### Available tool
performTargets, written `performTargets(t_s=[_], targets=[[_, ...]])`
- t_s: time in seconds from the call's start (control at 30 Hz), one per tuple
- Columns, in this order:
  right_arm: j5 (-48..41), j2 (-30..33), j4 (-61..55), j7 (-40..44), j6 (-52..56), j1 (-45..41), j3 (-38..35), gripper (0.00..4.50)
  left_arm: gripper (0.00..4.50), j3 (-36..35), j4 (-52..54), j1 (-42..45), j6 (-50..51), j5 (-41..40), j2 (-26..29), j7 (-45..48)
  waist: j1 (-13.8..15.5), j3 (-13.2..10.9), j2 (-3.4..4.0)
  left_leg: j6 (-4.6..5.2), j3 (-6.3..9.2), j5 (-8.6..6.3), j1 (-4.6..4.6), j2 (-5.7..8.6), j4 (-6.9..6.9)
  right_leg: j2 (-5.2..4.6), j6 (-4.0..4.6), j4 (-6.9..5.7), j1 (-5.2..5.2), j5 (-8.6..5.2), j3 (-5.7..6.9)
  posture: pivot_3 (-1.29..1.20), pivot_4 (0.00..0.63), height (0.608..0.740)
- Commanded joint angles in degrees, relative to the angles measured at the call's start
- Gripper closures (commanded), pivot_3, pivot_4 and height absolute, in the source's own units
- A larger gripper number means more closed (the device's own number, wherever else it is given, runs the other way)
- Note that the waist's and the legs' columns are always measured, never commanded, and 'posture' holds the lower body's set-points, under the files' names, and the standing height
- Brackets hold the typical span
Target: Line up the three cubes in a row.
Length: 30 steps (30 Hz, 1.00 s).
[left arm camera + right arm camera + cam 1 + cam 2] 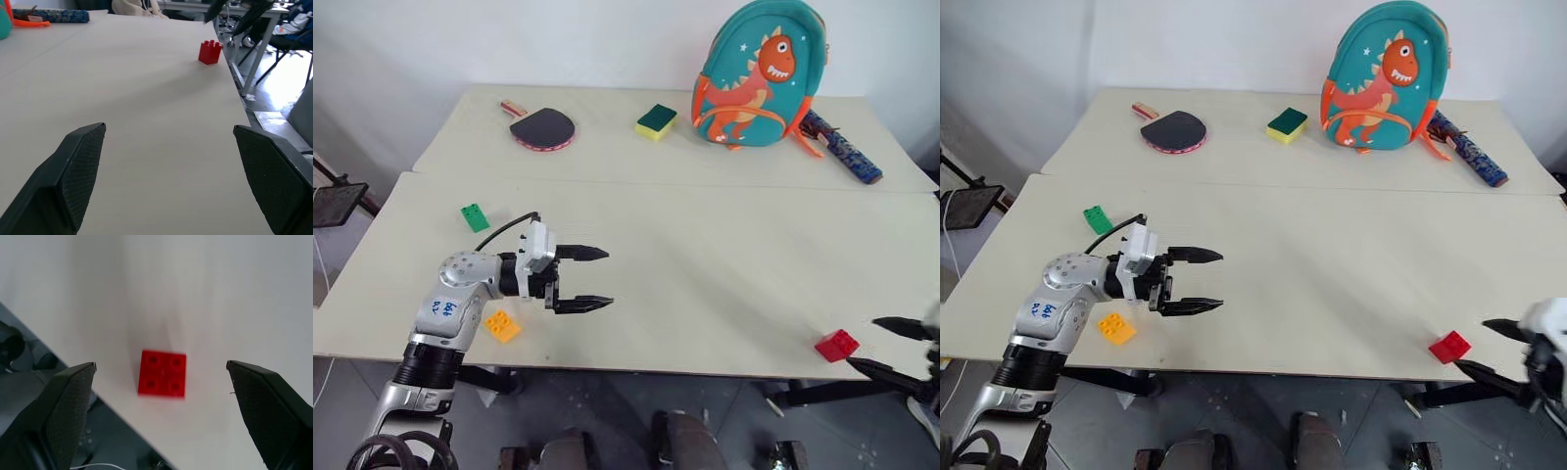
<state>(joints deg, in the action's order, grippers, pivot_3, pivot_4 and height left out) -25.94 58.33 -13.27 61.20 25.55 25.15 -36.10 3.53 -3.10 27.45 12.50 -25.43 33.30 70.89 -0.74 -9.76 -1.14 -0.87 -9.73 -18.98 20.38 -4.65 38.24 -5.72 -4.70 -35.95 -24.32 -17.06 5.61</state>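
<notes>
The red cube (pixel 837 345) lies near the table's front edge at the right. My right gripper (pixel 864 342) is open just to the right of it, above the edge; in the right wrist view the red cube (pixel 162 373) lies on the table between the spread fingers (pixel 68 401), untouched. The green cube (pixel 475 216) sits far left on the table. The yellow-orange cube (pixel 502 325) lies at the front left, beside my left forearm. My left gripper (pixel 609 278) is open and empty, pointing right across the table toward the distant red cube (pixel 210 52).
At the back stand a table-tennis paddle (pixel 543 127), a yellow-and-green sponge (pixel 656 120), a teal dinosaur backpack (pixel 759 73) and a blue patterned case (pixel 842 147). A seam (pixel 705 184) runs between the two tabletops. The middle of the near table (pixel 705 264) is bare.
</notes>
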Motion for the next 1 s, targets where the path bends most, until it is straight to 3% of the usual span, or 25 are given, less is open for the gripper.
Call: performTargets(t_s=[0.03, 0.2, 0.43, 0.53, 0.63, 0.7, 0.8, 0.93, 1.0], targets=[[2.9, 1.1, 3.9, -0.6, -0.4, -3.1, 3.4, 0.00, 0.05, 0.2, 1.9, 1.0, -0.5, -0.1, -0.1, 0.7, 0.8, 0.0, 0.00, 0.01, -0.02, -0.01, 0.03, 0.00, 0.01, 0.00, 0.00, 0.01, -0.03, 0.00, 0.01, 0.00, 0.150, 0.740], [6.0, 1.8, 8.1, -0.1, -1.1, -7.2, 8.3, 0.00, 0.05, -0.6, 2.5, 0.8, -0.8, 0.2, 0.3, -0.1, 1.0, 0.0, 0.00, 0.04, -0.19, -0.05, 0.20, 0.00, 0.19, 0.00, -0.02, 0.04, -0.06, 0.01, 0.07, 0.00, 0.150, 0.740], [5.5, 1.9, 7.4, 3.8, -0.8, -7.1, 9.0, 2.19, 0.00, -1.3, 2.0, 0.7, -1.5, 0.5, 0.9, -0.5, 0.8, 0.0, 0.00, 0.03, -0.19, -0.05, 0.20, -0.02, 0.26, 0.01, -0.02, 0.00, -0.05, 0.01, 0.08, 0.00, 0.150, 0.740], [3.1, 2.6, 4.3, 7.4, -3.0, -11.7, 11.1, 3.02, 0.00, -2.0, 1.4, 0.8, -2.0, 0.8, 1.5, -0.8, 0.5, 0.0, 0.00, 0.03, -0.19, -0.05, 0.19, -0.03, 0.30, 0.01, -0.02, -0.02, -0.05, 0.01, 0.07, 0.00, 0.150, 0.740], [3.8, 4.7, 1.3, 10.4, -3.0, -21.5, 19.2, 3.00, 0.00, -3.1, 0.9, 0.4, -2.2, 0.6, 2.5, -0.8, -0.3, 0.0, 0.06, 0.02, -0.14, -0.06, 0.10, -0.11, 0.42, 0.04, 0.00, -0.15, -0.07, 0.02, -0.05, 0.00, 0.150, 0.740], [5.7, 4.6, 0.1, 12.5, -0.6, -31.9, 28.4, 3.00, 0.00, -3.9, 1.1, -0.6, -2.2, 0.5, 3.4, -0.9, -0.9, 0.0, 0.06, 0.02, -0.12, -0.06, 0.09, -0.13, 0.52, 0.04, 0.00, -0.24, -0.08, 0.03, -0.07, 0.00, 0.150, 0.740], [11.7, -0.5, 2.6, 14.1, 2.7, -49.7, 43.3, 3.00, 0.00, -4.9, 2.0, -2.6, -2.2, 0.5, 4.3, -1.5, -1.4, -0.1, 0.07, -0.03, -0.14, -0.10, 0.12, -0.21, 0.66, 0.05, 0.05, -0.40, -0.20, 0.03, -0.10, 0.00, 0.150, 0.740], [19.9, -8.4, 11.6, 17.0, -1.0, -63.6, 56.3, 3.00, 0.00, -5.8, 4.9, -5.4, -1.2, 0.0, 4.5, -3.3, -0.7, -0.1, 0.12, -0.07, -0.17, -0.12, 0.35, -0.22, 0.80, 0.05, 0.07, -0.75, -0.49, 0.02, -0.04, 0.00, 0.150, 0.740], [23.3, -12.3, 16.8, 18.2, -3.9, -68.4, 61.1, 3.00, 0.00, -6.4, 7.5, -7.3, -0.3, -0.3, 4.5, -4.7, -0.5, -0.1, 0.13, -0.05, -0.29, -0.12, 0.92, -0.20, 0.99, -0.01, 0.07, -0.90, -0.96, 0.02, 0.07, 0.00, 0.150, 0.740]])
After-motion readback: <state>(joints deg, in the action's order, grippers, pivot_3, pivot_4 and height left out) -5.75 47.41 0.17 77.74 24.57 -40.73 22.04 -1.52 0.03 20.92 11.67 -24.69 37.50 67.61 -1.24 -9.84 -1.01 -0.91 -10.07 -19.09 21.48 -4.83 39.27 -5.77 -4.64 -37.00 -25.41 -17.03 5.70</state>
